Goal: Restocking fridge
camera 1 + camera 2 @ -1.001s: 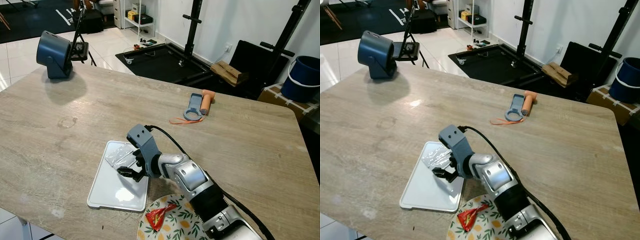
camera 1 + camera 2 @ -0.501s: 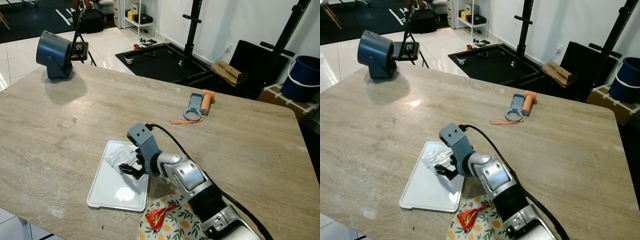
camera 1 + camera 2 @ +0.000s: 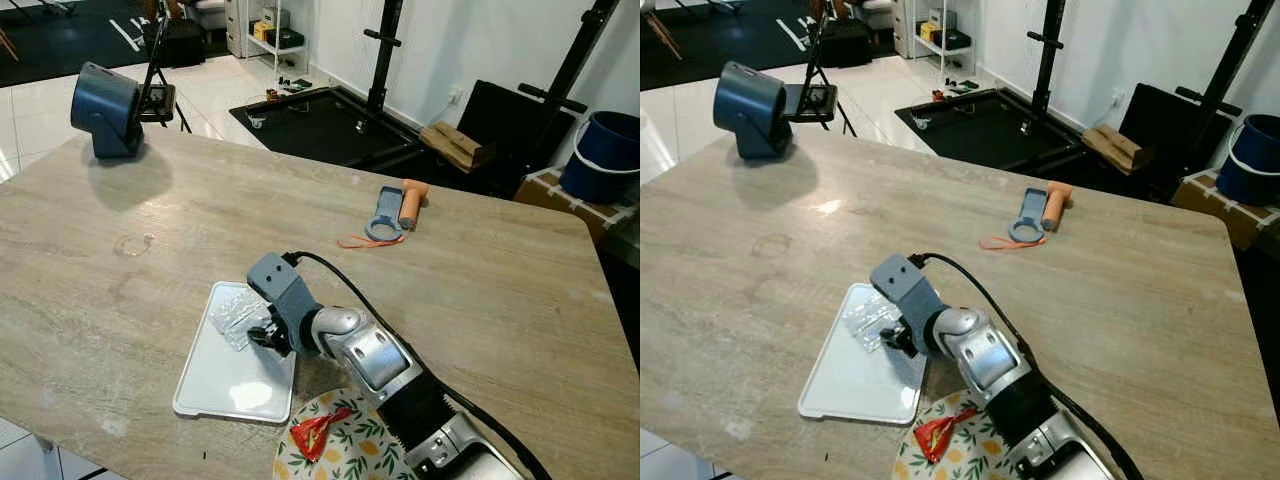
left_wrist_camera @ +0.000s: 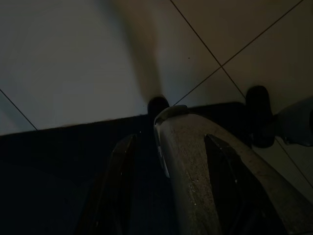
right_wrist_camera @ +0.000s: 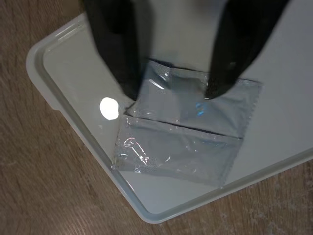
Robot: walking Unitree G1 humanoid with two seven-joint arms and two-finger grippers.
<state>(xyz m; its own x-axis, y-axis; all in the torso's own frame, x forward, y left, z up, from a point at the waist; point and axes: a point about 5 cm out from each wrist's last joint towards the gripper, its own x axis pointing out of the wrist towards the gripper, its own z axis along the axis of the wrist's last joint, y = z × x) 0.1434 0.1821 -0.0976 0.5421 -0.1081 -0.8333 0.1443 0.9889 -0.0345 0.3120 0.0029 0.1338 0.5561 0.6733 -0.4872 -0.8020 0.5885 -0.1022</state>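
A clear plastic packet (image 3: 235,318) lies flat at the far end of a white tray (image 3: 225,385) on the wooden table. My right gripper (image 3: 262,335) reaches across to it and hovers just over the packet's near edge. In the right wrist view the two black fingers (image 5: 129,73) stand open on either side of the packet (image 5: 188,132), their tips close above the film, inside the tray's rim (image 5: 63,122). Nothing is held between them. My left arm hangs idle over a dark tiled floor in the left wrist view.
A patterned plate (image 3: 350,455) with a red wrapper (image 3: 318,430) sits at the table's near edge beside the tray. An orange-handled tool (image 3: 395,208) lies further back, and a blue device (image 3: 105,105) stands at the far left corner. A black cable trails from the right wrist.
My right gripper has edged left and lower along the tray, so its open fingers now straddle the packet's edge. The packet stays on the tray.
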